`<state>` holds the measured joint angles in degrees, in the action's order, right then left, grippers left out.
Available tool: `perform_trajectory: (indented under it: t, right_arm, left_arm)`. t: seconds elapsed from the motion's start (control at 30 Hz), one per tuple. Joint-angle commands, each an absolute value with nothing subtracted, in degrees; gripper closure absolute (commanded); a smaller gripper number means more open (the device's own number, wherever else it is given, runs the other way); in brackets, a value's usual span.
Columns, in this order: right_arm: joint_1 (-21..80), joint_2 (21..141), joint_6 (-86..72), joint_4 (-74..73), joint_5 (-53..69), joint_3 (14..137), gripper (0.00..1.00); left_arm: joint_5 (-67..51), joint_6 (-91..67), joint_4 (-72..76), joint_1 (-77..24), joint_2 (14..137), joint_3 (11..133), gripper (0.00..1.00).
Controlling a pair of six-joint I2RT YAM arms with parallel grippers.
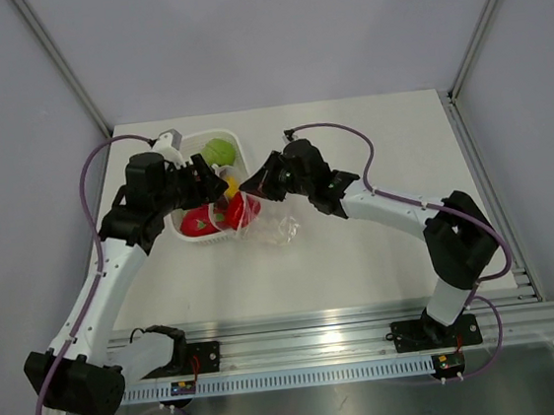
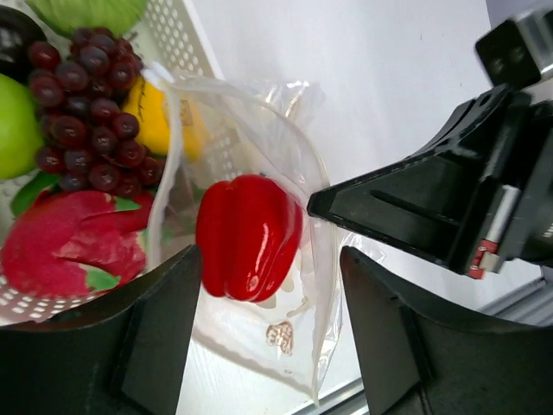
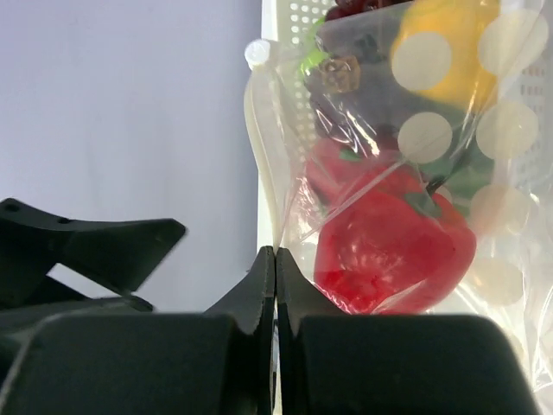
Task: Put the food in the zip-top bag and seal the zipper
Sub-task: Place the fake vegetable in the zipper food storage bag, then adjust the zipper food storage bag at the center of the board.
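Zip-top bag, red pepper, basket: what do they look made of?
The zip-top bag: thin clear plastic film; it crinkles, glares, and its contents show through. The red pepper: probably moulded plastic, smooth and glossy, with sharp highlights and even colour. The basket: white rigid plastic, fairly matte, with regular moulded slots.

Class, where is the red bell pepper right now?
Left wrist view, centre: the red bell pepper sits inside the zip-top bag, right of the grape bunch in the white basket.
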<state>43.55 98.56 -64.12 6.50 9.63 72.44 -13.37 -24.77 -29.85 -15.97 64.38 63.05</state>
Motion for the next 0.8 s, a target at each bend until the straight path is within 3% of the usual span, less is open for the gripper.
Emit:
perform_trajectory:
  t: [0.0,0.1,0.27,0.37,0.6,0.67,0.77]
  right_arm:
    - [43.2,94.2,-64.4,7.6,8.3,71.4,1.00]
    - [43.2,93.0,-63.9,7.3,8.3,70.6,1.00]
    - [43.2,91.7,-63.6,7.2,8.5,69.8,1.00]
    - [43.2,91.1,-63.7,7.3,8.4,69.2,1.00]
    - [42.8,90.1,-63.3,7.1,7.5,68.1,1.00]
    - [42.2,89.9,-62.8,6.9,7.6,67.9,1.00]
    - [39.9,87.7,-59.8,3.6,4.9,67.8,1.00]
  left_arm:
    - [-5.5,-25.0,-28.6,-15.6,62.8,62.2,0.29]
    - [-4.8,-26.2,-27.2,-15.4,64.4,59.1,0.22]
    - [-9.8,-28.0,-21.6,-15.3,68.2,55.8,0.27]
    - [-12.0,-28.6,-20.4,-15.3,70.9,55.0,0.37]
    - [-14.5,-29.5,-17.8,-15.4,70.7,52.6,0.74]
    - [-15.8,-29.5,-17.8,-15.4,71.0,54.2,0.99]
    - [-20.5,-30.2,-18.0,-15.4,72.3,57.8,1.00]
